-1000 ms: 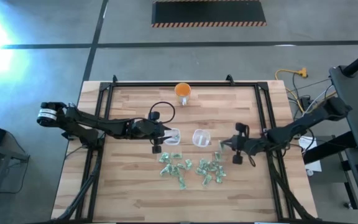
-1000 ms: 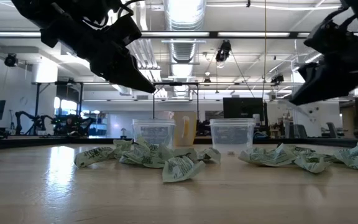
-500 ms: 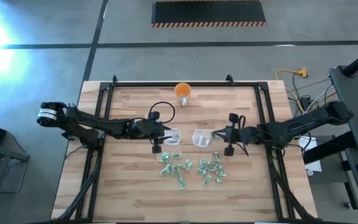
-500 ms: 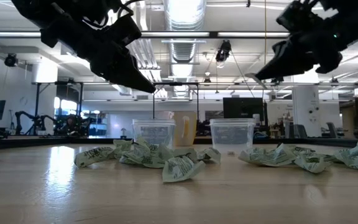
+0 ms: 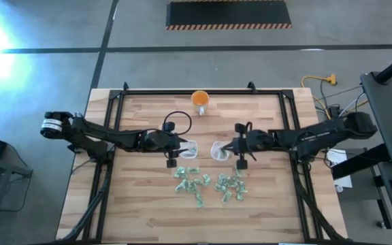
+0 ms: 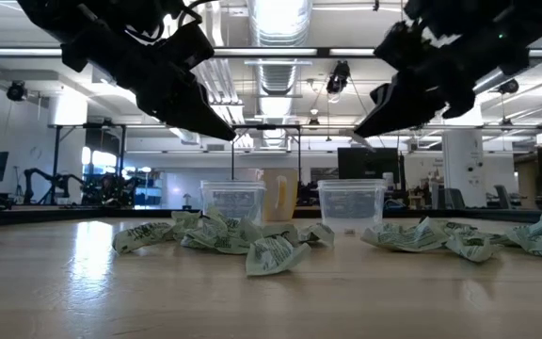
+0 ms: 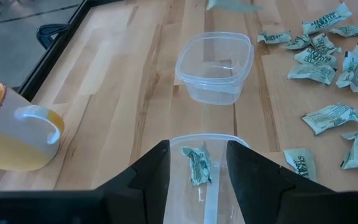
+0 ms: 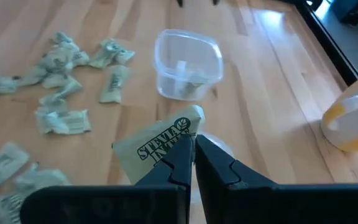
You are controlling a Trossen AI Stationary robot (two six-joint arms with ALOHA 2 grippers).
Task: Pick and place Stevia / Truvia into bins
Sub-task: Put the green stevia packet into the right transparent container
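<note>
A Stevia sachet [image 8: 161,144] is being pinched by one edge in the closed fingers of the right gripper [image 5: 233,147], which is hanging over the right-hand bin [image 5: 220,151] at the middle of the high view, probably for a drop. The left gripper [image 5: 182,145] is hovering with its jaws spread above the left bin [image 7: 205,173] (one sachet [image 7: 197,164] is lying inside). Loose sachets [image 5: 209,185] are lying scattered below both bins, awaiting pickup.
</note>
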